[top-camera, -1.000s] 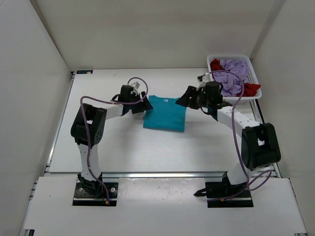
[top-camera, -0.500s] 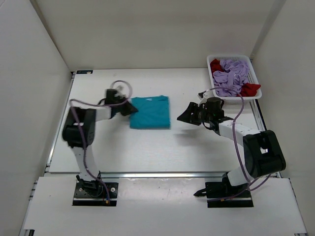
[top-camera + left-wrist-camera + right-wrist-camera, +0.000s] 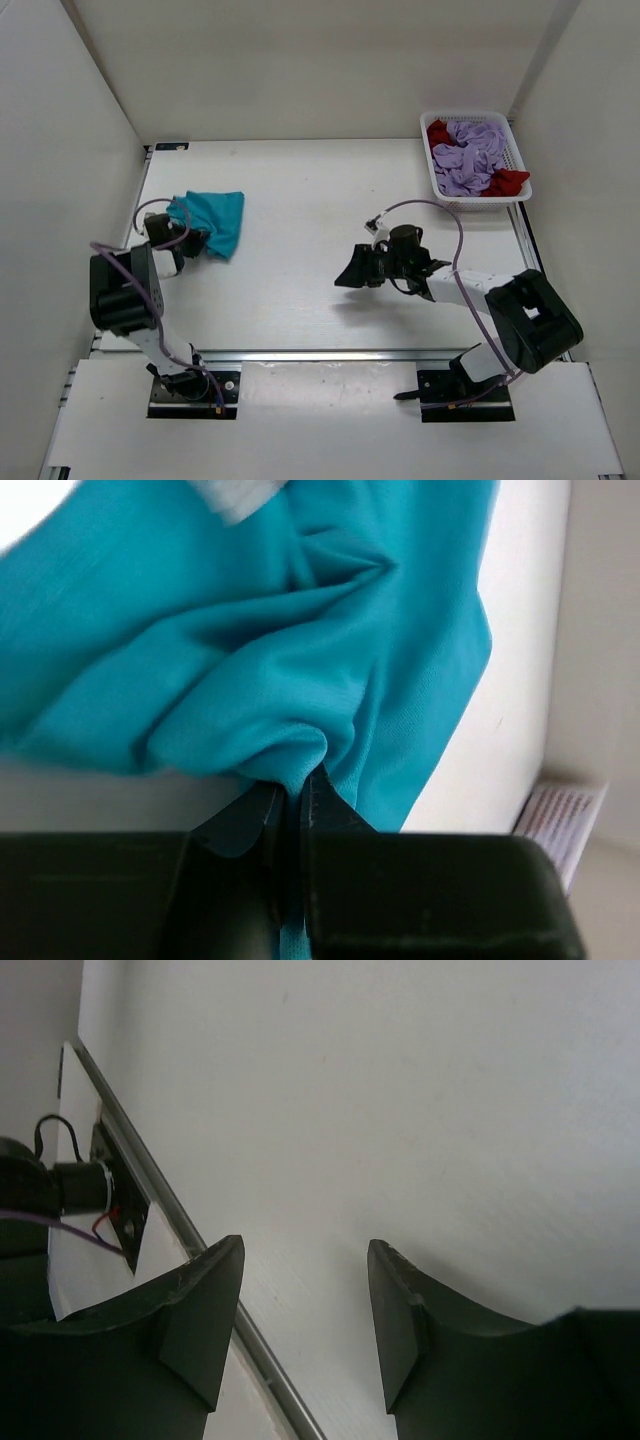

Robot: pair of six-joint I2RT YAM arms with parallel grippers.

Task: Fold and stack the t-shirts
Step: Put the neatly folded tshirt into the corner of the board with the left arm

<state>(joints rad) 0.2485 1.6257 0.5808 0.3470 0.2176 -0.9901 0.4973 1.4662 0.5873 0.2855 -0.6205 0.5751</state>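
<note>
My L arm (image 3: 120, 290) is folded back tight, wrist out to the far left. L gripper (image 3: 292, 785) is pinched nearly closed on the teal t-shirt (image 3: 300, 660). R arm (image 3: 465, 290) reaches low twd the middle, R gripper (image 3: 305, 1250) w/ jaws wide apart.

Two black wedge-shaped plastic fingers (image 3: 195, 1305) spread wide apart, plain white tabletop (image 3: 400, 1110) and a bit of metal rail showing in the gap. Thin silver metal rail (image 3: 166, 1195) cutting diagonally down the left, black motor block with thin wires (image 3: 60, 1185) just past it.
</note>
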